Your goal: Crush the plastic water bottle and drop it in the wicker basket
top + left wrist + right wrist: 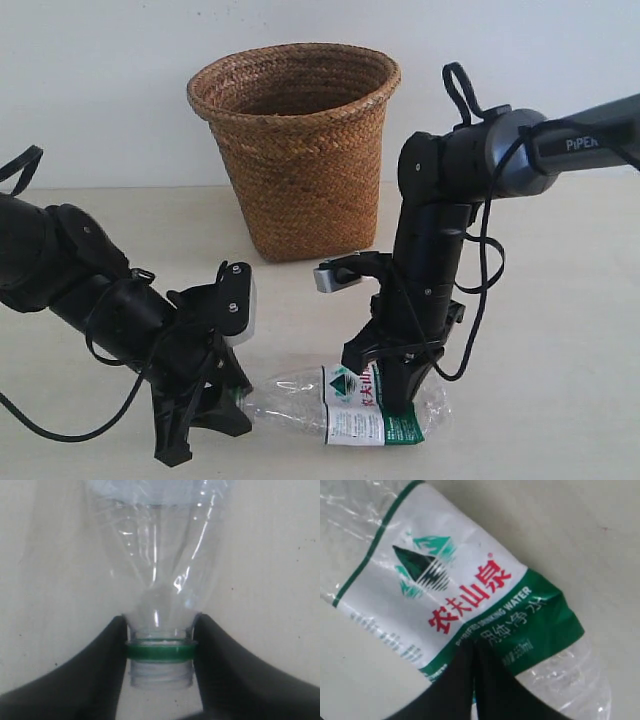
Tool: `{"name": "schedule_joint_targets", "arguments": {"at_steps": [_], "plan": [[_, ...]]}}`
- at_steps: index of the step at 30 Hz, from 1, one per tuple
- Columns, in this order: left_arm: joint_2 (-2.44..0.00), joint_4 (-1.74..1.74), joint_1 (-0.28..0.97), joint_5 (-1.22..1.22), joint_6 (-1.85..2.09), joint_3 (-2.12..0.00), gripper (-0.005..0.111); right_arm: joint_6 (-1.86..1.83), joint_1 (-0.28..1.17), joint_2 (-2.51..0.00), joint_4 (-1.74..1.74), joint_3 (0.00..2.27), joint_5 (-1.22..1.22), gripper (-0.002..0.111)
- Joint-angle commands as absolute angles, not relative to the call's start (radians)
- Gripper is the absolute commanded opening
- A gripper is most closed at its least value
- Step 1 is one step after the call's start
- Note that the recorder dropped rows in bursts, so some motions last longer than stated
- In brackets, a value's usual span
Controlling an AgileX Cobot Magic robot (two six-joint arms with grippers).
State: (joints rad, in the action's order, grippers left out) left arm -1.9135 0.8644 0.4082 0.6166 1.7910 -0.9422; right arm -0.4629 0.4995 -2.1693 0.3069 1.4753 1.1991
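Observation:
The plastic water bottle lies on its side on the table, in front of the wicker basket. My left gripper is shut on the bottle's neck; in the left wrist view its black fingers clamp the open neck at the green ring. My right gripper comes down from above with its jaws shut together, tips pressed onto the white-and-green label. In the right wrist view the gripper touches the label's green band. The bottle has no cap.
The basket stands upright against the white wall, behind and between the two arms. Pale tabletop spreads around the bottle. Cables loop off both arms near the table.

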Motion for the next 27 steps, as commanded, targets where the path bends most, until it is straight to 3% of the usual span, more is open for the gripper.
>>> {"name": "schedule_joint_targets", "arguments": {"at_steps": [1,12,27], "plan": [[-1.910,0.867,0.405,0.619,1.783,-0.942,0.004,-0.475,0.497,-2.258,0.224,1.457,1.090,0.000],[-1.910,0.867,0.405,0.619,1.783,-0.942,0.004,-0.439,0.497,-2.214,0.232,1.493,1.170,0.000],[-1.910,0.863,0.405,0.617,1.783,-0.942,0.004,-0.533,0.497,-1.883,0.300,1.517,1.215,0.000]]}}
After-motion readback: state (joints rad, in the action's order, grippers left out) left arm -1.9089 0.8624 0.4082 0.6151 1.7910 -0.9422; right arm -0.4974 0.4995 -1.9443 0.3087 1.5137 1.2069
